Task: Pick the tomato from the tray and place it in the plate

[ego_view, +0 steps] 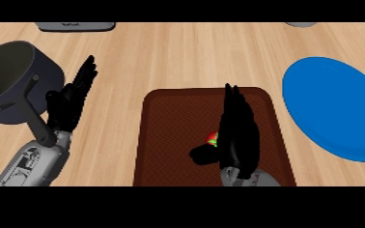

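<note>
Head view: the right hand rises from the bottom centre over the brown tray, fingers straight and pointing up the frame, thumb jutting left. The tomato lies on the tray, mostly hidden, peeking out touching the palm's left edge above the thumb. The left hand rests open at the left beside a dark pot. The blue plate sits at the right edge.
</note>
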